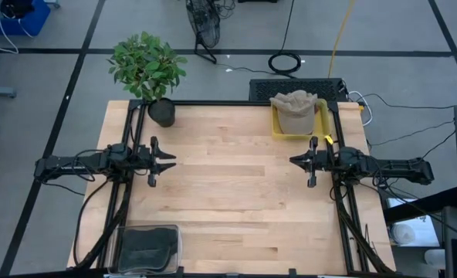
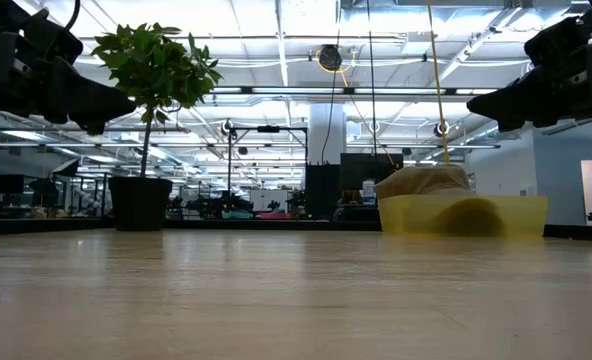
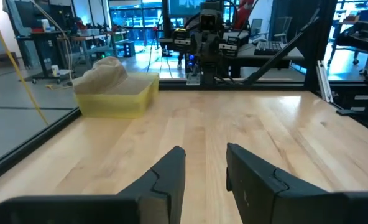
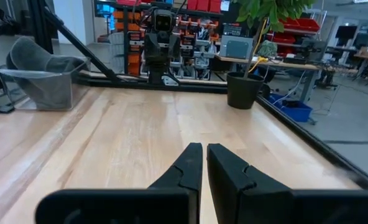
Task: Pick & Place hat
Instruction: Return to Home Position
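Observation:
A tan, crumpled hat (image 1: 296,110) sits in a yellow tray (image 1: 279,130) at the table's far right; the low view shows the hat (image 2: 424,181) rising above the tray's wall (image 2: 496,215). My left gripper (image 1: 171,161) hovers over the table's left side, its fingers slightly apart and empty (image 3: 206,149). My right gripper (image 1: 293,161) hovers over the right side, just near of the tray, fingers together and empty (image 4: 204,147). Both point toward the table's middle, well above the wood in the low view.
A potted plant (image 1: 150,73) stands at the far left corner. A clear bin (image 1: 147,247) holding a dark grey hat sits at the near left edge, also seen in the right wrist view (image 4: 44,78). Bare wood lies between the two grippers.

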